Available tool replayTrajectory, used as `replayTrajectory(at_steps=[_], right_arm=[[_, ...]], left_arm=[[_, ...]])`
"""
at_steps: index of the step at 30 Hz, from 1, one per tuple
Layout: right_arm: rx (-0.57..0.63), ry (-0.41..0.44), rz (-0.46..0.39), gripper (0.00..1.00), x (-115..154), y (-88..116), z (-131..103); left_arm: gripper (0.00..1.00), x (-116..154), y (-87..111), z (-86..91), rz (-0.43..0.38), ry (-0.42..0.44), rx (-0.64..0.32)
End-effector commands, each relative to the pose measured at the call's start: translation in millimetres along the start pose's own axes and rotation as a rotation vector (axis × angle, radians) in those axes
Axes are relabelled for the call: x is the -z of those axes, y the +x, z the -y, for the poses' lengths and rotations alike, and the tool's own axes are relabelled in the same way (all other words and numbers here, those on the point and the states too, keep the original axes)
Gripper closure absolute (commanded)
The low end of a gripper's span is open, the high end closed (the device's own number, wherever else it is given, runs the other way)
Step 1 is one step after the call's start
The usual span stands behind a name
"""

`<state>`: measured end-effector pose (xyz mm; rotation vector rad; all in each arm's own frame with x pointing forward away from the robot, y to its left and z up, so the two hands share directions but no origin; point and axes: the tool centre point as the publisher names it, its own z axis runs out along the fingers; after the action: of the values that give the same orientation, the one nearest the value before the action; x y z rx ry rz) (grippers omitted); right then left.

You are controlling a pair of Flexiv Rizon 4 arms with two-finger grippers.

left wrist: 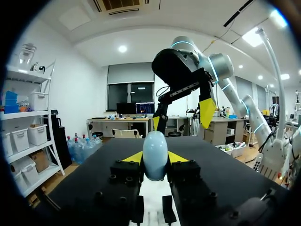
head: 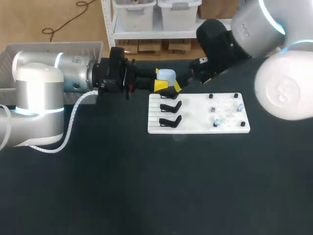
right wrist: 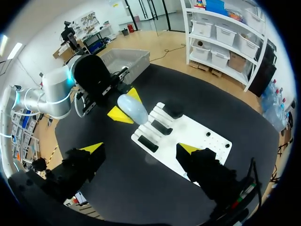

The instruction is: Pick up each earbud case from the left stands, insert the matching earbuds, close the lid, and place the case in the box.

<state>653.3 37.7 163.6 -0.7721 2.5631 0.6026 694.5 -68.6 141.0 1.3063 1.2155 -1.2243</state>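
A pale blue, closed earbud case (head: 166,75) is held between the yellow tips of my left gripper (head: 163,80), just above the far left corner of the white board (head: 198,128). In the left wrist view the case (left wrist: 155,149) stands upright with both fingers of the left gripper (left wrist: 154,158) pressed on its sides. Three black stands (head: 170,106) on the board's left part are bare. Small earbuds (head: 216,122) sit on pegs at its right. My right gripper (right wrist: 140,149) hangs open high over the board, and the left wrist view shows the right gripper (left wrist: 181,117) beyond the case.
A grey bin (head: 49,49) sits at the table's far left behind my left arm. The black tabletop (head: 146,186) stretches wide in front of the board. My right arm's bulky links hang over the board's far right side.
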Motion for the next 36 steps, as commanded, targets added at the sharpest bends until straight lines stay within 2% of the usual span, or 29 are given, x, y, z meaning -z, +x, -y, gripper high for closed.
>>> replayTrajectory(at_steps=[1, 20, 36], right_arm=[[0.0, -0.003, -0.018, 0.0, -10, -11, 1], [-0.019, 0.017, -0.022, 0.0, -30, -29, 13], [-0.042, 0.039, -0.017, 0.0, -33, -36, 22]], left_arm=[[1.0, 0, 0.4, -1.1, 0.0, 0.002, 0.0], [1.0, 0, 0.4, -1.1, 0.0, 0.002, 0.0], [1.0, 0, 0.4, -1.1, 0.0, 0.002, 0.0]])
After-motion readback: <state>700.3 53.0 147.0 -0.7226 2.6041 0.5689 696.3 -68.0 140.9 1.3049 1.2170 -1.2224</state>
